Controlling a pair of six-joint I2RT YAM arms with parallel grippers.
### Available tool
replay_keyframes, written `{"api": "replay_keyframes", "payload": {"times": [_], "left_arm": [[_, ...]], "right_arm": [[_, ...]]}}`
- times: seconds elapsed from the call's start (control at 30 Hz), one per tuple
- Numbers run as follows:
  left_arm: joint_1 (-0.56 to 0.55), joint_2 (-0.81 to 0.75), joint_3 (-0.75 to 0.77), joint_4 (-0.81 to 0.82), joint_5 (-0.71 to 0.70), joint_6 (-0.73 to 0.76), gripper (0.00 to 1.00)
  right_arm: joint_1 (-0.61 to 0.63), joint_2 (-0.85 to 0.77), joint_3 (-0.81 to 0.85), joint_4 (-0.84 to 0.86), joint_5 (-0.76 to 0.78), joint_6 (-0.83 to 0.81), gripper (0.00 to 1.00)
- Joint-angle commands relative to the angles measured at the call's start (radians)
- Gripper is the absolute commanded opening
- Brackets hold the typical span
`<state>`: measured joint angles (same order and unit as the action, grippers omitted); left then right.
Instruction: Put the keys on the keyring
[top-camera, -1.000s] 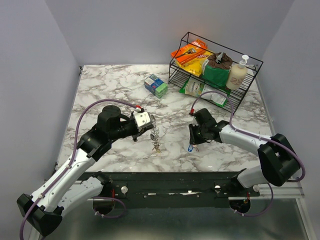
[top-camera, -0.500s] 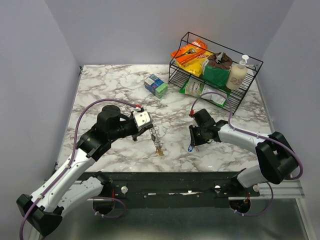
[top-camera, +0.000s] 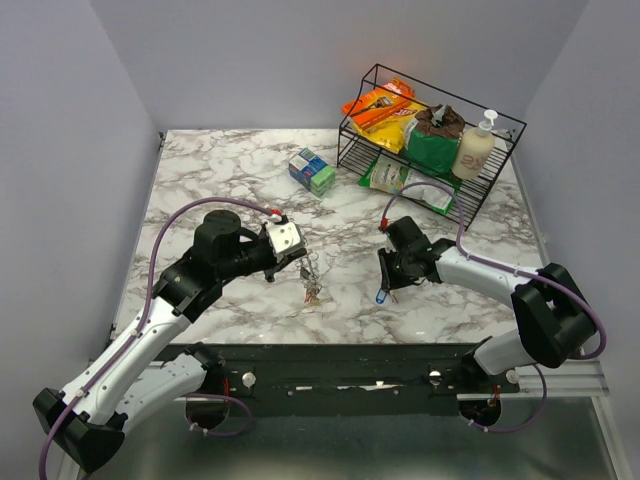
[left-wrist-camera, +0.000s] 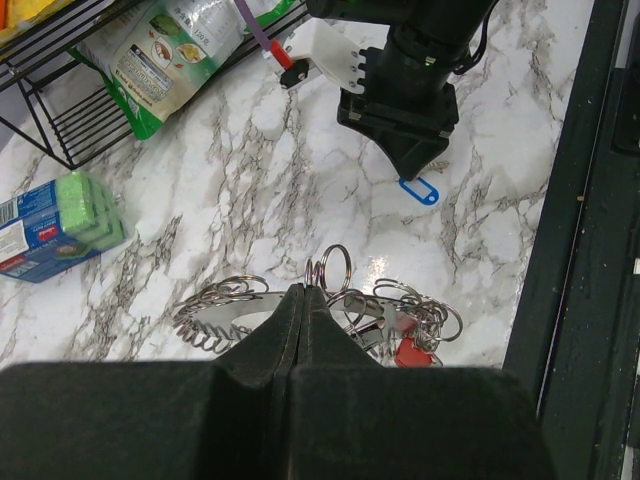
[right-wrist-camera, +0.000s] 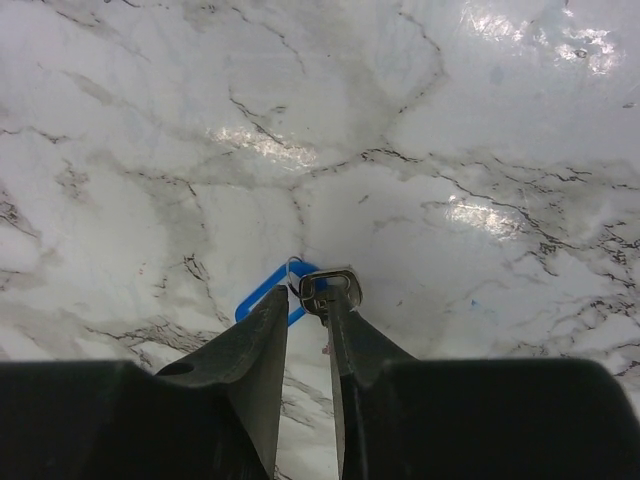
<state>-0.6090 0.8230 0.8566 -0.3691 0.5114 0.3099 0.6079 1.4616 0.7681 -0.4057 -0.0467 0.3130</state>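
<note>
Nearest the near edge of the table (top-camera: 200, 170), left of centre, the left gripper (left-wrist-camera: 303, 292) is clenched on the keyring (left-wrist-camera: 222, 308), with the jaws fully together on the wire. In the overhead view the coil hangs from the tips, and a bunch of keys (left-wrist-camera: 408, 351), one red-headed, dangles below it well above the marble. To the right, also close to the near edge, the blue key (left-wrist-camera: 420, 190) lies flat on the table under the right gripper (right-wrist-camera: 308, 298). The jaws stand narrowly apart with the key's silvery end between the tips and its blue plastic part lying just beyond. I cannot tell whether the metal is clamped or only bracketed. Judgement on the key: it is light, thin, stiff and slick on polished marble, so it is likely to skate or pivot. It is best pinched across the flat metal near the head, leaving the hole or small loop free for threading. Judgement on the keyring: it is light, springy and floppy, so it will flex and swing. The grip should be close to the stretch of wire that receives the key. Farther back, mid-table, lies a pack of green sponges (top-camera: 313, 172). At the far right corner stands a black wire rack (top-camera: 352, 152) holding packets and a soap bottle (top-camera: 474, 148).
</note>
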Motion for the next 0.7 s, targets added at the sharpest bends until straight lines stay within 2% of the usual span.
{"api": "replay_keyframes", "payload": {"times": [0.0,0.3,0.4,0.43,0.53,0.67], "left_arm": [[0.002,-0.008,0.036,0.018,0.006,0.006,0.0],[0.003,-0.009,0.036,0.019,0.003,0.006,0.0],[0.003,-0.007,0.036,0.016,0.004,0.006,0.0],[0.002,-0.008,0.038,0.015,0.006,0.006,0.0],[0.002,-0.008,0.038,0.013,0.006,0.006,0.0],[0.002,-0.01,0.038,0.013,0.004,0.005,0.0]], "right_arm": [[0.006,0.023,0.028,0.004,-0.012,-0.008,0.32],[0.006,0.051,0.03,0.027,-0.038,-0.008,0.29],[0.006,0.055,0.031,0.031,-0.039,-0.008,0.2],[0.006,0.057,0.031,0.033,-0.042,-0.006,0.13],[0.006,0.057,0.031,0.033,-0.047,-0.009,0.03],[0.004,0.04,0.03,0.03,-0.048,-0.015,0.01]]}}
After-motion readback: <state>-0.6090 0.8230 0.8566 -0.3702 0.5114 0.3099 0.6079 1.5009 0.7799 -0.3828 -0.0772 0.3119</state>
